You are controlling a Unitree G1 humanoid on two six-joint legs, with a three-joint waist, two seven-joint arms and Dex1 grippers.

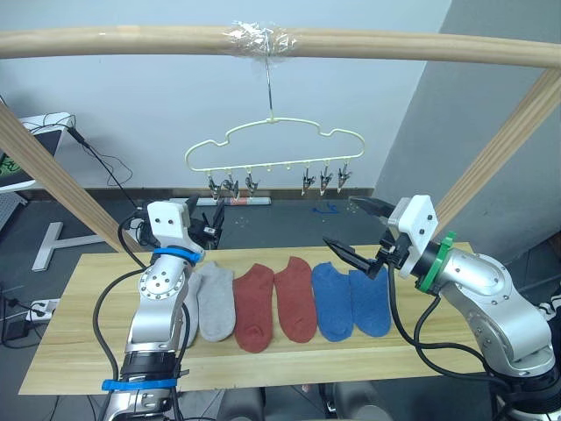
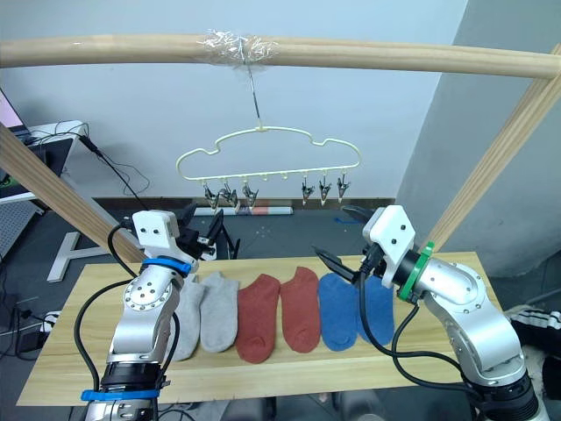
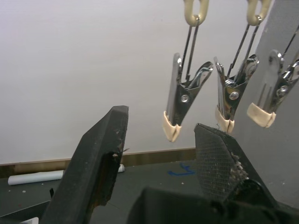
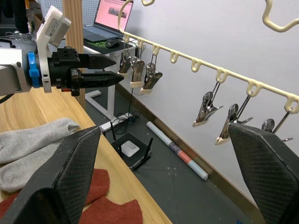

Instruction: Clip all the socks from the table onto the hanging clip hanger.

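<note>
Six socks lie in a row on the table (image 1: 79,351): two grey (image 1: 213,303), two rust red (image 1: 276,303), two blue (image 1: 351,300). The pale yellow clip hanger (image 1: 273,145) hangs above and behind them, its metal clips (image 1: 230,184) empty. My left gripper (image 1: 215,219) is raised just below the three leftmost clips (image 3: 184,100), open and holding nothing. My right gripper (image 1: 342,221) hovers above the blue socks, wide open and empty. In the right wrist view the left gripper (image 4: 105,70) points at those same clips (image 4: 138,72).
A round wooden pole frame (image 1: 280,42) carries the hanger's hook; its slanted legs (image 1: 53,175) flank the table. A desk with a laptop (image 4: 105,18) stands at the far left. Cables and a power strip (image 1: 39,309) lie on the dark floor behind.
</note>
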